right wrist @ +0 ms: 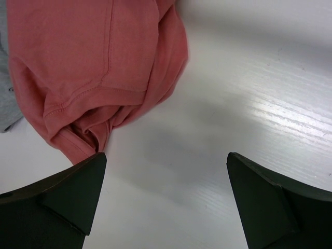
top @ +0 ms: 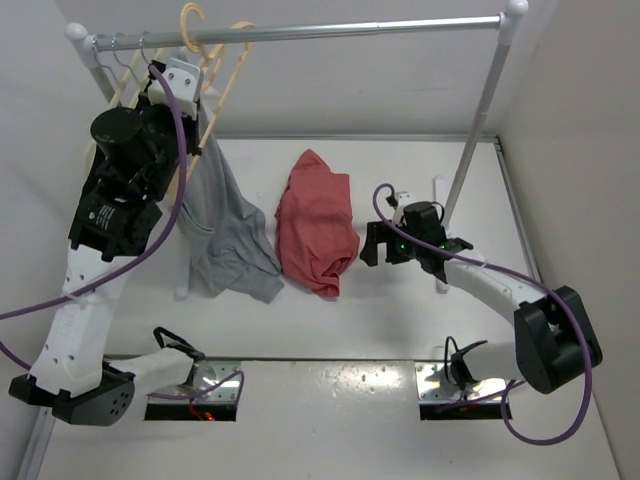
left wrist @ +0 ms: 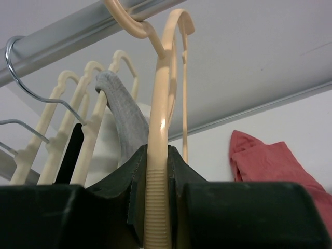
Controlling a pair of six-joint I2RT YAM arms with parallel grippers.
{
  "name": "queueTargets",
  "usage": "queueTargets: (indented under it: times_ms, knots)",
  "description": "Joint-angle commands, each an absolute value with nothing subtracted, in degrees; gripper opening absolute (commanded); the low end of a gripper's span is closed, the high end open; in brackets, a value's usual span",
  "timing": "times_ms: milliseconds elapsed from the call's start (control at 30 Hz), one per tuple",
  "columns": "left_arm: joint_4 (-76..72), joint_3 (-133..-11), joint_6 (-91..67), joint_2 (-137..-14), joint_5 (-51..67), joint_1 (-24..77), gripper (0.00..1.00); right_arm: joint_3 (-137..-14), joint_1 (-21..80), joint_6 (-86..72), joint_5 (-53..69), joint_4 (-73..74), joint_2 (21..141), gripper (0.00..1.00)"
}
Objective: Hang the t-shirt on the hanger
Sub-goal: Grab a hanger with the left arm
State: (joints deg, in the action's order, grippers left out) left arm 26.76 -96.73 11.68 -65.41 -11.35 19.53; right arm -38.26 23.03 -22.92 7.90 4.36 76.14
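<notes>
Left gripper pinches the thin, ribbed tan plastic hanger, while right gripper hangs spread just right of the crumpled coral t-shirt

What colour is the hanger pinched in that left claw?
The hanger is tan-orange, hook included; clearest in the left wrist view.

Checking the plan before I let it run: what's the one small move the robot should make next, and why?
Probably ease the right gripper sideways onto the t-shirt's edge and close on it. Its jaws stand open and empty just beside the t-shirt, which lies crumpled on the table, while the left gripper is shut on the hanger up by the rail.
</notes>
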Motion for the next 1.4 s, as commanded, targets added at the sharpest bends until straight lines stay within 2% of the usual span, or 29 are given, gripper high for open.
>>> queueTargets:
  times_ms: [0, 500, 800, 1000, 1200, 1367]
  knots:
    - [20.7, -97.8, 14.1, -62.8, -10.7, 20.8, 0.0, -42.1, 23.4, -22.2, 7.6, 2.1, 77.7, 1.0]
    - [17.1, -88.9, 16.8, -57.5, -8.4, 22.9, 0.0, -43.9, 23.4, -22.2, 8.6, 2.1, 79.3, 1.0]
    - [16.5, -76.3, 18.7, -50.2, -4.8, 23.5, 0.0, -45.7, 23.4, -22.2, 8.6, 3.2, 80.3, 1.0]
    - [16.5, -66.5, 21.4, -44.1, 1.0, 23.5, 0.0, -48.3, 23.4, -27.8, 8.6, 3.2, 80.3, 1.0]
    - [17.1, -61.2, 21.4, -44.1, 1.5, 23.5, 0.0, -50.7, 23.4, -38.5, 8.6, 1.8, 79.8, 1.0]
    - [16.4, -59.9, 22.6, -53.3, -5.2, 27.0, 0.0, -54.6, 25.1, -47.8, 10.5, -1.1, 81.0, 1.0]
